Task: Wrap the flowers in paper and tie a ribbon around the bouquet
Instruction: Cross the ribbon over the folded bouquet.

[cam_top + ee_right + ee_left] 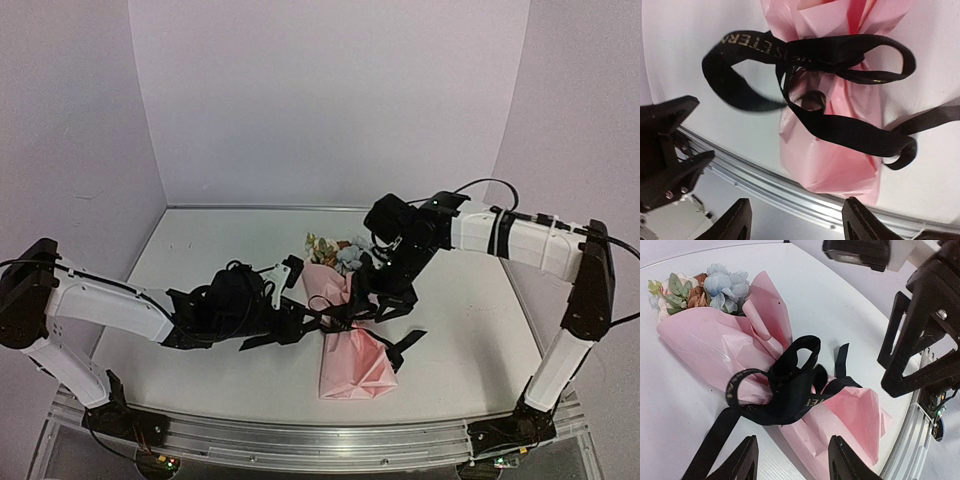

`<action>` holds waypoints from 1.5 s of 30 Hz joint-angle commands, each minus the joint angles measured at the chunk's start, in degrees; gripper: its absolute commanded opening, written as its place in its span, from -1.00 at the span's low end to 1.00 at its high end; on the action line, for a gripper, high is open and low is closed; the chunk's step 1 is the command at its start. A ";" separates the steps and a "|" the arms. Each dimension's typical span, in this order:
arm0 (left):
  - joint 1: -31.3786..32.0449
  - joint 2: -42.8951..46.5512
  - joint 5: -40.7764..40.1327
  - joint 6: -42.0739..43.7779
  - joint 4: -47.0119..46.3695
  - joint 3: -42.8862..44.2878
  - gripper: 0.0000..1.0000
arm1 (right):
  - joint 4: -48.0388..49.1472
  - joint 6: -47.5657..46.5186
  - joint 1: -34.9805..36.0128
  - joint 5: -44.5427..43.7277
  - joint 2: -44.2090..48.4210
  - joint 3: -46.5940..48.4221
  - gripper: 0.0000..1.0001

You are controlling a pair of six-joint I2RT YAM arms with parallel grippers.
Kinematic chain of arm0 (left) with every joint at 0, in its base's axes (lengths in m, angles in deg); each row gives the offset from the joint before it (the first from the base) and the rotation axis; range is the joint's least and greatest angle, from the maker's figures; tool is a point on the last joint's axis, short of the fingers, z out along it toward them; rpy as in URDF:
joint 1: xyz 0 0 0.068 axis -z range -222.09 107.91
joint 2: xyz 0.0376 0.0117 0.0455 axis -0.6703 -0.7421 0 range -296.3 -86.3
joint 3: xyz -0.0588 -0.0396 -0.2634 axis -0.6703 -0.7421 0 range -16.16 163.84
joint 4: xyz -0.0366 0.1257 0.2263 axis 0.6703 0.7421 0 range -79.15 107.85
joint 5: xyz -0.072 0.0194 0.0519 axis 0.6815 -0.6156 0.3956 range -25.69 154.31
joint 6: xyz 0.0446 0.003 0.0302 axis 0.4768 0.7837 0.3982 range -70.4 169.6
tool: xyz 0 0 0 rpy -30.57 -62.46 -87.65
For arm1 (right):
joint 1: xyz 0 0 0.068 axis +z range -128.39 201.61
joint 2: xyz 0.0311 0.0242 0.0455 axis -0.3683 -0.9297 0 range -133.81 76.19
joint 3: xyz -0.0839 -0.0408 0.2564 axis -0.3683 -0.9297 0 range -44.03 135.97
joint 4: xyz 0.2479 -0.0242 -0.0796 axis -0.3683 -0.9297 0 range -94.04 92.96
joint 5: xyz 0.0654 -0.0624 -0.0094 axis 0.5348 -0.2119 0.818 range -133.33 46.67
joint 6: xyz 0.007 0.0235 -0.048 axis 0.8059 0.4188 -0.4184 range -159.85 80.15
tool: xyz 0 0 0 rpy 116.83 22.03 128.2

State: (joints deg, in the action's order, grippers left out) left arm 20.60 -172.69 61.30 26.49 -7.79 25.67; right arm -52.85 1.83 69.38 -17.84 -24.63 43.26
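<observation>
**Surface.** The flat white table (pixel 200 260) is carrying the work at its centre.

**Item.** The pink paper cone bouquet (pixel 355 365) is lying on its side. Its narrow bloom end is pointing far and its flared open end is pointing near. It is judged light and soft, and likely to slide on the smooth top if nudged.

**Wrapping.** The thin, pale pink, glossy sheet of paper (pixel 705 345) is creasing around the stems. It is judged slippery and easily crushed or torn. The cinched waist is offering the firmest hold, and the loose flare the poorest.

**Tools.**
- The black two-finger left gripper (pixel 792 442) is hovering just left of the bouquet's waist. Its jaws are standing apart with nothing between them.
- The black two-finger right gripper (pixel 796 202) is hovering just right of the waist, slightly farther back. Its jaws are likewise standing spread and empty.

**Binding.** The long, narrow black satin ribbon with light lettering (pixel 790 390) is circling the waist, directly between the two tools.
- It is standing up in several slack loops.
- One tail is trailing near-left and another is trailing right across the table.
- It is judged limp and slick, so a pinch near a tail end is looking safer than one on a loop.

**Contents.** The small bunch of pale blue, cream and orange-brown artificial flowers (pixel 715 287) is showing at the far end, well apart from both tools. It is judged delicate and best left unhandled.
</observation>
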 commanded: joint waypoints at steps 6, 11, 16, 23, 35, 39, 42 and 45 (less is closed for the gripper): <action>-0.07 -0.54 -1.58 -5.72 8.42 7.23 0.02 | 8.81 -26.90 -0.30 -11.04 15.67 -17.60 0.23; -1.42 0.33 -1.18 -5.84 11.47 9.04 0.03 | 21.17 -34.70 -0.25 -10.51 17.99 -27.86 0.23; -3.35 0.13 0.32 -4.39 14.59 11.47 0.03 | 25.67 -36.37 -0.27 -9.57 15.12 -28.09 0.12; -6.05 0.11 4.50 -3.20 16.40 13.18 0.02 | 28.63 -35.03 -0.30 -10.21 10.60 -25.60 0.02; -9.22 -3.81 10.11 2.01 21.93 21.85 0.00 | 28.51 -32.36 -0.25 -10.47 7.22 -24.75 -0.37; -10.23 -8.48 13.04 7.52 26.87 29.69 0.00 | 28.30 -31.53 -0.28 -10.91 7.37 -25.26 -0.54; -10.95 -13.18 16.33 11.89 31.32 35.34 -0.06 | 28.20 -30.89 -0.26 -11.56 7.64 -25.46 -0.66; -11.26 -18.41 19.21 15.24 35.81 40.96 -0.13 | 28.12 -29.76 -0.28 -12.37 8.00 -25.40 -0.79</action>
State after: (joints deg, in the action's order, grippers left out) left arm 9.92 -185.66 75.00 34.34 20.25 59.02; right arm -25.11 -29.53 69.16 -28.18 -17.28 17.11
